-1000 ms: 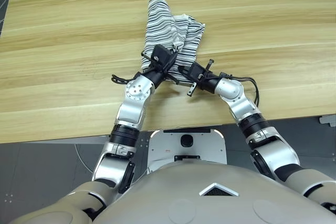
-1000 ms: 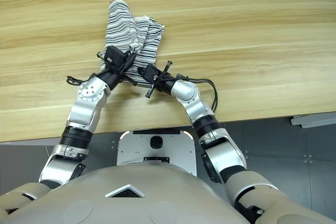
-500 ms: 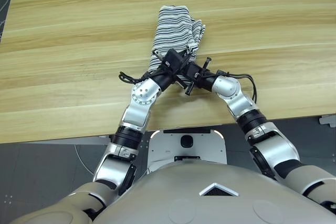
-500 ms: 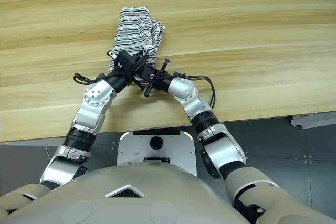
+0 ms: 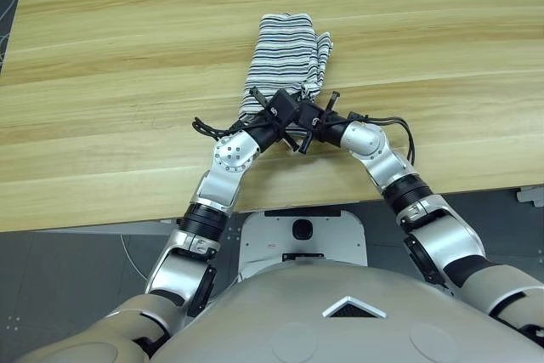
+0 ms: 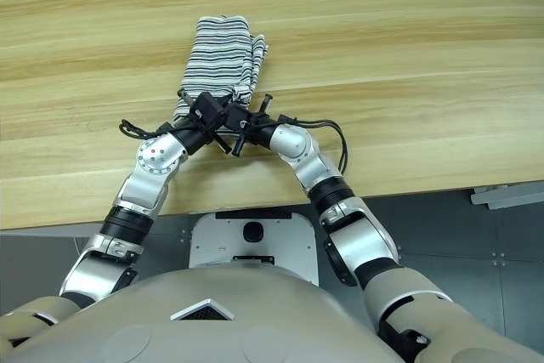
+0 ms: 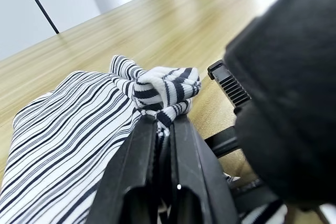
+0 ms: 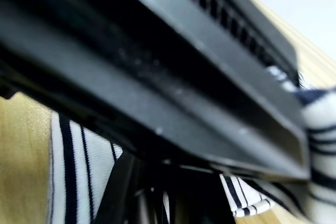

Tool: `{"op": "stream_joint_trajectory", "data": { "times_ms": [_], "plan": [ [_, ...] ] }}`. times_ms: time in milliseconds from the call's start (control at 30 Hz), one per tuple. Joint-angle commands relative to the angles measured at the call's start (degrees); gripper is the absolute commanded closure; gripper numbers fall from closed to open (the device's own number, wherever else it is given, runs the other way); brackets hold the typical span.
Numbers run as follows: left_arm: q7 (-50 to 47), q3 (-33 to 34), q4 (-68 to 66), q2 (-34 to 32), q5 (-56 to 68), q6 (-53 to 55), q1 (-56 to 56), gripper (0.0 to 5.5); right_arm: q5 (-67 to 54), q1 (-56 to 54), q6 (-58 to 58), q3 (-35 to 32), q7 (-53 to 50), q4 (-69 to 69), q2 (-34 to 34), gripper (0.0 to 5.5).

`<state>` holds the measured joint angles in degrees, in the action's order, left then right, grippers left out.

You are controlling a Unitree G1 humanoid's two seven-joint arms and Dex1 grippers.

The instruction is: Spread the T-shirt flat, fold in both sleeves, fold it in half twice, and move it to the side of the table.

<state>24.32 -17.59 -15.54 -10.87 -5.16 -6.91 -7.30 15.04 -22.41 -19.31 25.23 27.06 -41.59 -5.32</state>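
The black-and-white striped T-shirt (image 5: 287, 48) lies folded into a narrow strip on the wooden table (image 5: 102, 57), running away from me. Both grippers meet at its near end. My left gripper (image 5: 286, 111) comes in from the left and is shut on a bunched edge of the striped cloth (image 7: 157, 90). My right gripper (image 5: 308, 120) presses in from the right, almost touching the left one, with striped cloth (image 8: 79, 156) pinched at its fingers. In the left wrist view the right gripper's black body (image 7: 283, 77) looms close beside the cloth.
Bare wood surrounds the shirt on the left, right and far side. The table's front edge (image 5: 85, 223) runs just below the arms. A black cable (image 5: 399, 129) loops off the right wrist.
The left gripper has swung right with the cloth until it met the right gripper. The shirt went from a spread, twisted shape to a narrower, straighter strip.
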Motion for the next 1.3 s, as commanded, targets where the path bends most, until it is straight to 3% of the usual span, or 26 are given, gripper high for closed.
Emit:
{"op": "stream_joint_trajectory", "data": {
  "times_ms": [33,300,433,633,800,1100,1300],
  "plan": [
    [0.4,-0.4,-2.3,0.0,-0.8,0.6,0.3,5.4,-1.3,2.9,3.8,-1.1,2.8,1.1,-2.1,4.81],
    [-0.6,2.2,-1.5,1.2,1.4,-1.4,-0.3,5.4,-4.6,5.3,8.2,-4.0,7.6,12.9,-6.8,3.66],
    [-0.3,2.4,-1.3,1.4,1.7,-2.1,-0.2,5.4,-5.1,5.5,10.6,-5.8,8.2,18.0,-9.6,3.66],
    [-0.7,3.0,-1.6,2.0,2.4,-3.7,-0.2,5.4,-11.2,4.4,15.1,-11.3,6.6,18.7,-7.2,3.66],
    [2.0,1.8,0.1,1.7,3.3,-4.6,0.7,5.4,-11.0,1.4,15.7,-16.9,-0.5,17.8,-8.7,3.66],
    [13.4,0.3,14.9,-6.0,6.5,2.5,3.7,5.4,-7.9,-1.4,13.2,-18.2,-7.0,15.1,-10.2,3.66],
    [14.6,-3.9,14.6,-11.9,-1.8,4.7,4.8,5.4,-7.6,-1.6,12.2,-16.7,-7.1,16.2,-9.4,3.66]
  ]
}}
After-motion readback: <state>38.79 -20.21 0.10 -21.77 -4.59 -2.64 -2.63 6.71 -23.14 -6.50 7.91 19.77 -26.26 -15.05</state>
